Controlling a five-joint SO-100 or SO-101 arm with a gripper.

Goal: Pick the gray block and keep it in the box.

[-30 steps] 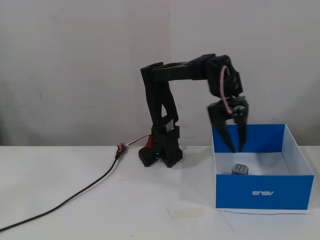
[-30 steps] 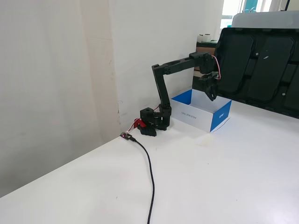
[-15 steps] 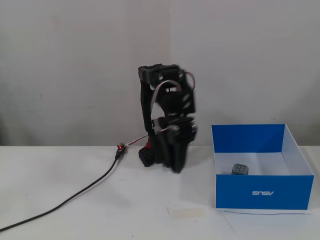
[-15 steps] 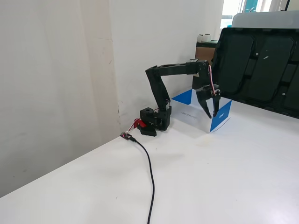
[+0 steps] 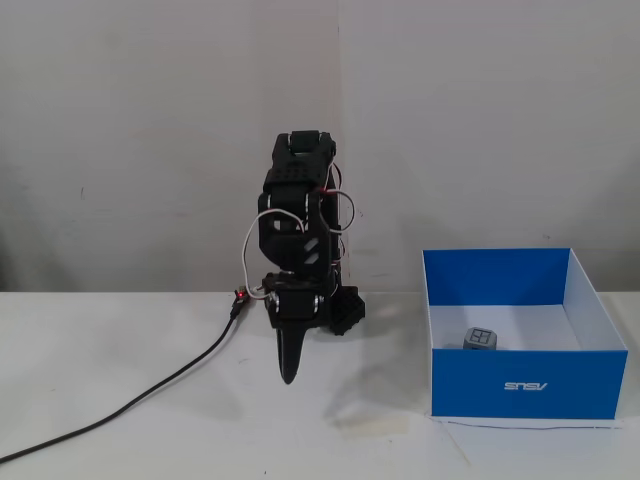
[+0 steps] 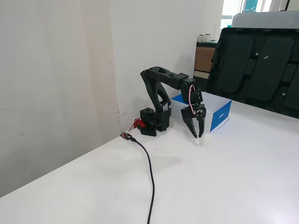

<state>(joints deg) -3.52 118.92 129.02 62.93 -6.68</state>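
**Block in the box, arm clear of it**

The block [image 5: 480,338] lies on the white floor of the box [image 5: 525,385], near the front left corner in a fixed view, upright and touching nothing else. By that, the placing looks done; what remains, in my judgement, is only for the arm to fold back to rest, which calls for no care with the block.

The arm [image 6: 161,84] is drawn in over its base, elbow high, with the gripper [image 6: 197,135] pointing down just above the surface [image 6: 224,177], left of the box in a fixed view and apart from it. The fingers [image 6: 192,129] are spread and empty; the other fixed view shows them edge-on as one dark point [image 5: 290,372].
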